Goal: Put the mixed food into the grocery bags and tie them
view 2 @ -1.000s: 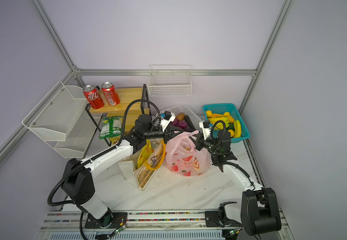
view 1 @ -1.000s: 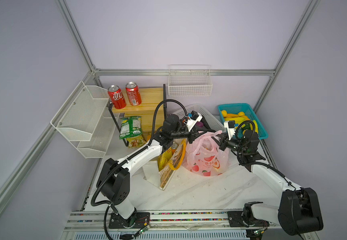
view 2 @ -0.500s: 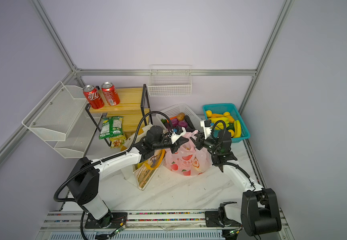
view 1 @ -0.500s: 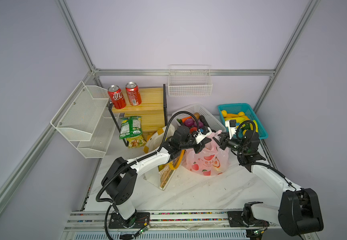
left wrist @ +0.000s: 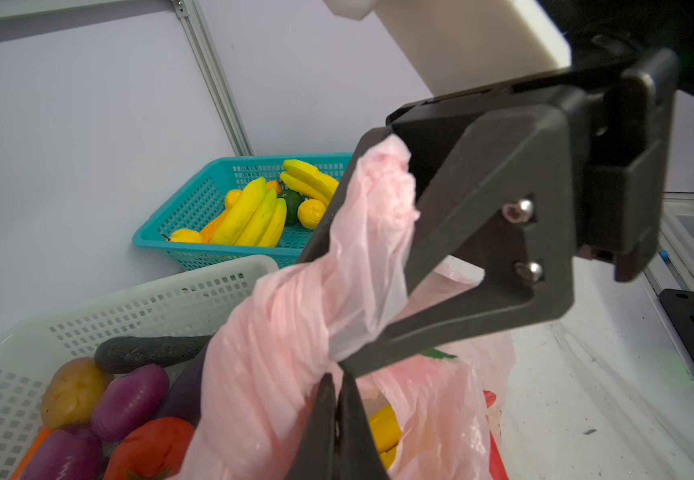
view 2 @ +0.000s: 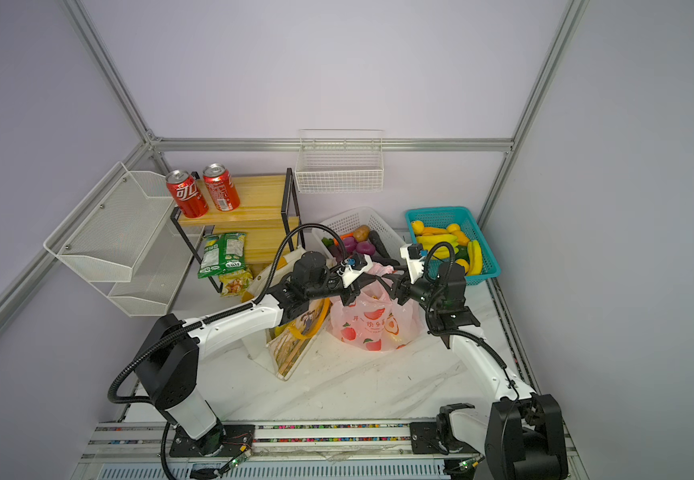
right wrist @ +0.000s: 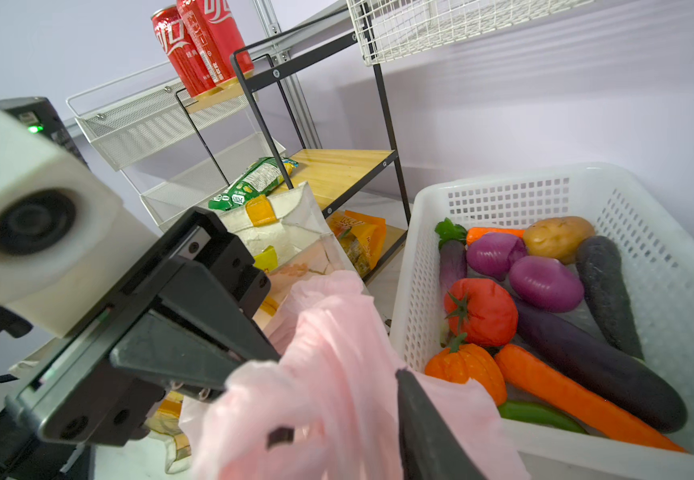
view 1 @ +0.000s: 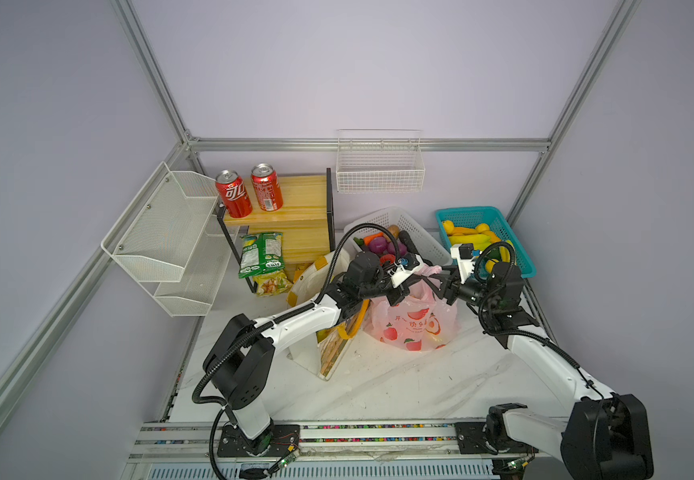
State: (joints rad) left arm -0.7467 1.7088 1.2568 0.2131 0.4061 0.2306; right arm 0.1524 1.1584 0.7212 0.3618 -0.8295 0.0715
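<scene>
A: Where is the thin, translucent pink plastic bag with red peach prints (view 1: 413, 324) found?

B: It is stood on the table toward the far edge, just in front of the white perforated plastic basket (view 1: 422, 239) and just beside the cream canvas tote (view 1: 305, 284). Something yellow is seen through its mouth. The rest of the contents cannot be made out.

A: How are the end effectors set?

B: The left end effector (left wrist: 334, 386) is clamped tight on gathered film at the pink plastic bag's top. The right end effector (view 1: 440, 287) is parted, with a twisted pink strand lying between its jaws.

A: Tying appears to be the step in hand. How is it best done?

B: The clamped film should be held taut. The loose strand should be gripped close to its end, so that a loop can be drawn through without the thin film being torn or the bag tipped.
</scene>
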